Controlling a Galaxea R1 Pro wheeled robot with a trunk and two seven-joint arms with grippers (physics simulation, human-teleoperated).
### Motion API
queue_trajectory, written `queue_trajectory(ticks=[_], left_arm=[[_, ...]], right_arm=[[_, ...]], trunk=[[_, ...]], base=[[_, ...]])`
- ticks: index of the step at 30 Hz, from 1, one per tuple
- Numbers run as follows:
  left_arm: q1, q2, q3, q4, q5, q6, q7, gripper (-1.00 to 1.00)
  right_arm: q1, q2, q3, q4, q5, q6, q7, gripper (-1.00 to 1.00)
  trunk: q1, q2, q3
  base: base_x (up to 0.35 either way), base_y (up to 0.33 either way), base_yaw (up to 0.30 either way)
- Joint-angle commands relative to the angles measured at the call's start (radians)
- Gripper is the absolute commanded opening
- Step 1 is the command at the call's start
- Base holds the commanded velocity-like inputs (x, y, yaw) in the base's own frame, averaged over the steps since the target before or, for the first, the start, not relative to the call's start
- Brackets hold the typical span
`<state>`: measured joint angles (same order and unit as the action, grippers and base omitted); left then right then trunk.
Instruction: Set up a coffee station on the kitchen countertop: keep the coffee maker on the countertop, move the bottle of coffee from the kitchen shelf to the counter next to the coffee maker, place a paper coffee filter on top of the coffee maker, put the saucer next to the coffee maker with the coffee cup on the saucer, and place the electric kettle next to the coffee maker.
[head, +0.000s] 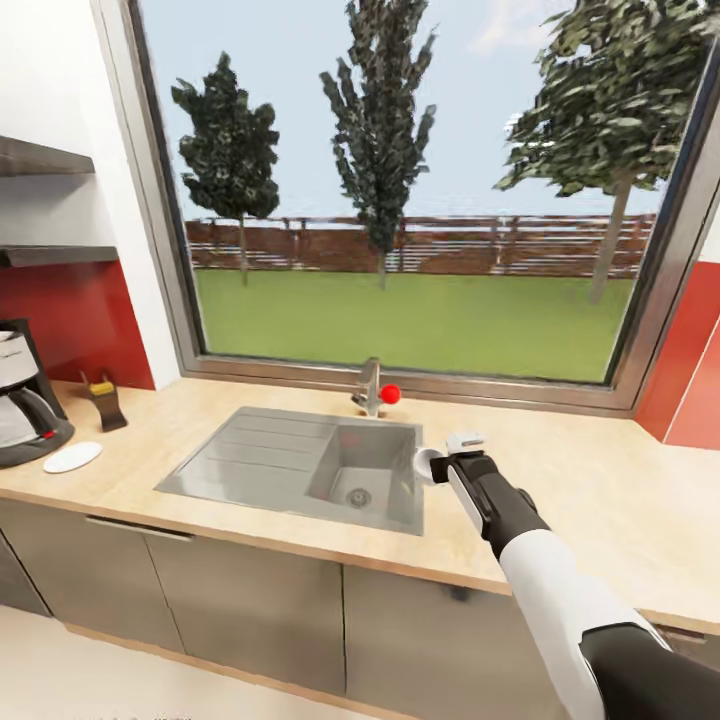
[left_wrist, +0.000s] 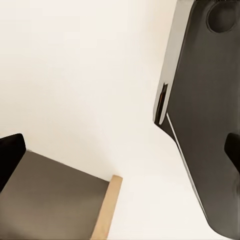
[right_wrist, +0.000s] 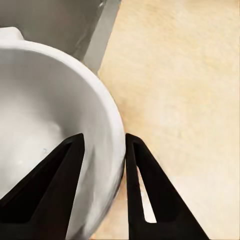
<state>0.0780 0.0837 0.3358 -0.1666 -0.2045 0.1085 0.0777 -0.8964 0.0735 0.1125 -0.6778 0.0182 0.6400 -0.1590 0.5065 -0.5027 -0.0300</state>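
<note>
My right gripper (head: 445, 462) is shut on the rim of a white coffee cup (head: 428, 465), holding it just above the right edge of the sink (head: 262, 455). In the right wrist view one finger (right_wrist: 60, 175) is inside the cup (right_wrist: 50, 100) and the other is outside its wall, with the gripper (right_wrist: 104, 139) over the wooden countertop (right_wrist: 185, 90). The black coffee maker (head: 25, 405) stands at the counter's far left, and a white saucer (head: 72, 457) lies in front of it. My left gripper (left_wrist: 120, 155) hangs open beside the robot's body, over the floor.
A small dark holder with something yellow (head: 103, 397) stands right of the coffee maker. The faucet with a red knob (head: 372, 388) rises behind the sink. Two wall shelves (head: 50, 255) hang at the upper left. A big window spans the back, and bare countertop (head: 580, 480) stretches right.
</note>
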Motion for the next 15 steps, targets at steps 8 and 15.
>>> queue_trajectory(ticks=[8, 15], left_arm=[[0.000, -0.002, 0.008, -0.004, -0.010, 0.006, -0.001, 1.00], [0.000, -0.002, 0.008, -0.005, -0.010, 0.006, -0.001, 1.00]], right_arm=[[-0.001, 0.000, 0.003, 0.007, 0.001, 0.006, -0.002, -1.00], [-0.001, 0.000, 0.003, 0.010, 0.002, 0.006, -0.002, -1.00]], trunk=[[0.001, -0.002, 0.001], [0.001, -0.002, 0.001]], base=[[0.014, 0.331, 0.171], [0.000, 0.332, 0.007]])
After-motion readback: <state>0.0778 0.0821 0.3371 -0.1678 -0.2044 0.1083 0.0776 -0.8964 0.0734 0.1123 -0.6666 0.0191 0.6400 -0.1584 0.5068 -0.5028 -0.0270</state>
